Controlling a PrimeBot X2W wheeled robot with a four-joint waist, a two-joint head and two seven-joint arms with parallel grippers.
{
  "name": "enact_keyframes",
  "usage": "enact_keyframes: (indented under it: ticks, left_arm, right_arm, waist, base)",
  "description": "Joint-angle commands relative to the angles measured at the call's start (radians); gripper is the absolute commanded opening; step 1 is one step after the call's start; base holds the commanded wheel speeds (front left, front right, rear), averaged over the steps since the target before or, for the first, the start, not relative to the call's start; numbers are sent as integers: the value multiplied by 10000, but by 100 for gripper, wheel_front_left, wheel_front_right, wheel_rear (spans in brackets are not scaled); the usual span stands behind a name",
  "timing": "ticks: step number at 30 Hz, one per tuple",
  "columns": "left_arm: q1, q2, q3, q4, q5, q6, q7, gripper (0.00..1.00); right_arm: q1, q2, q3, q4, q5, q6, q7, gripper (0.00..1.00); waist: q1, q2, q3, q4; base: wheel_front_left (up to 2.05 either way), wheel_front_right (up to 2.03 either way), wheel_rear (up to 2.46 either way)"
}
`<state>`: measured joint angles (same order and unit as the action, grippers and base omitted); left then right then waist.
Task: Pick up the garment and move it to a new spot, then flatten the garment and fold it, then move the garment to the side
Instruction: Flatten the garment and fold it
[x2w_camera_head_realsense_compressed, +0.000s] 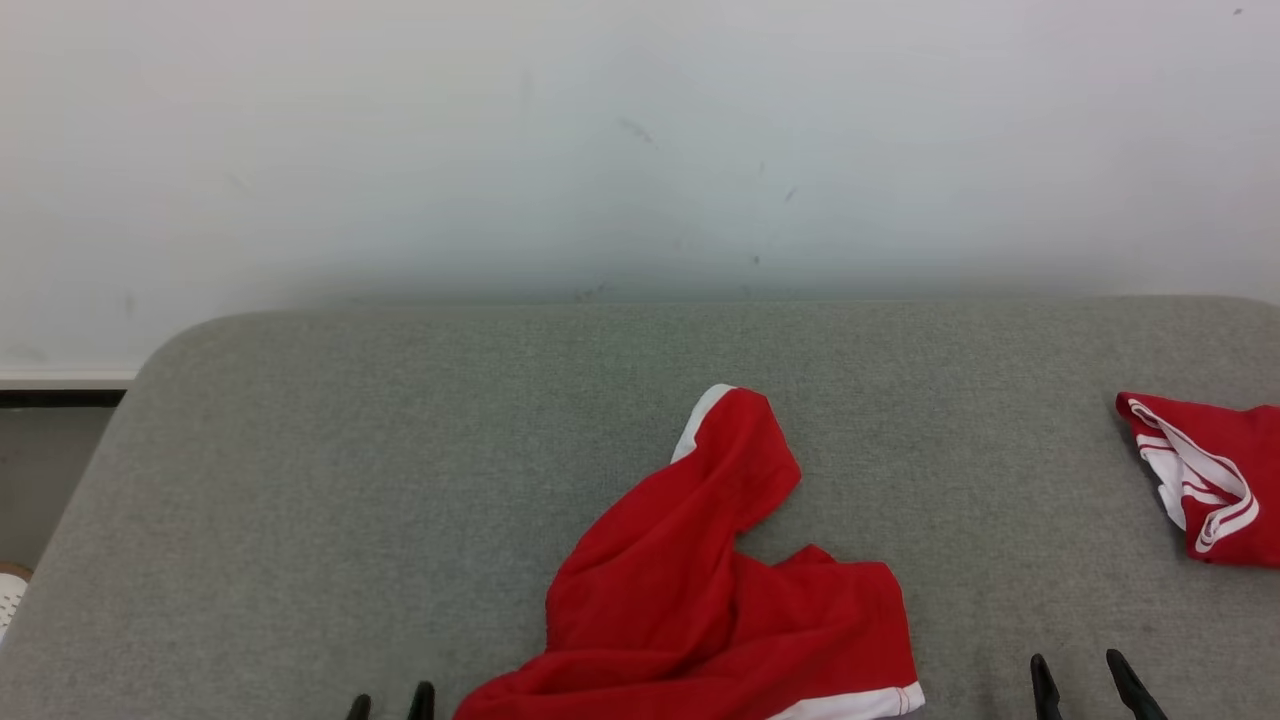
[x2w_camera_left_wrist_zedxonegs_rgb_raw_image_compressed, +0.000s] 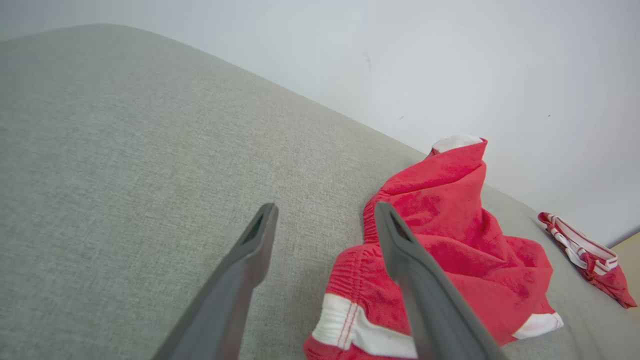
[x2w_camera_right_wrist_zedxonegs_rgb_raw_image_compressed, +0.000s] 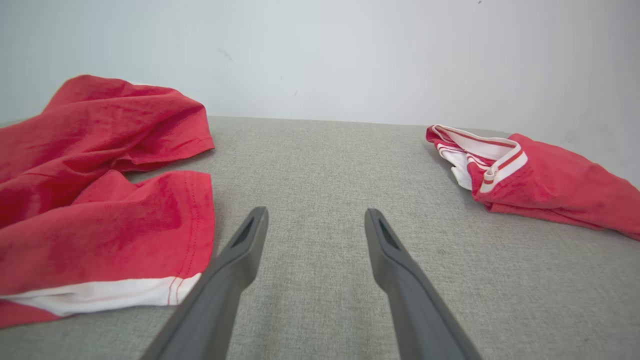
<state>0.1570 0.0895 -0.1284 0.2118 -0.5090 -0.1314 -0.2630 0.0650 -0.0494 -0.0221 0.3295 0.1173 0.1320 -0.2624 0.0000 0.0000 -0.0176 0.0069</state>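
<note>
Beside red garment (x2w_camera_head_realsense_compressed: 690, 590), L fingers (x2w_camera_left_wrist_zedxonegs_rgb_raw_image_compressed: 248, 256) & R fingers (x2w_camera_right_wrist_zedxonegs_rgb_raw_image_compressed: 241, 254) spread, empty; waistband (x2w_camera_left_wrist_zedxonegs_rgb_raw_image_compressed: 348, 267) visible from L wrist.

No text, label, brand, number or sign can be read in any view. The garment (x2w_camera_head_realsense_compressed: 690, 600) bears only plain white bands on red cloth, and the second garment (x2w_camera_head_realsense_compressed: 1225, 500) only white and red stripes; neither carries lettering.
</note>
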Motion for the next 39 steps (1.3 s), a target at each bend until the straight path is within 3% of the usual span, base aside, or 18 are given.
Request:
enact_keyframes:
  ticks: [1,6,16,24,39]
  left_arm:
    - [188,12,220,-254,254,19,-16,100]
    - [289,-130,885,-1034,978,19,-16,100]
    - [83,-315,984,-1308,2263,18,-16,100]
    - [-195,-333,458,-802,2431,17,-17,100]
    - [-239,-221,335,-436,2515,17,-17,100]
  right_arm:
    - [121,-28,-88,-66,4,-29,-26,100]
    - [41,-30,-272,-240,-122,-29,-26,100]
    - [184,-186,-8,-523,-284,-29,-26,100]
    - [211,-81,83,-641,-248,-29,-26,100]
    - [210,-22,50,-550,-50,-29,-26,100]
  waist:
    - [0,0,-5,78]
    - [0,0,-49,225]
    - [0,0,-218,451]
    - [0,0,-252,338]
    - [0,0,-259,38]
  base:
    - [0,0,0]
    - [0,0,0]
    - [0,0,0]
    - [0,0,0]
    - [0,0,0]
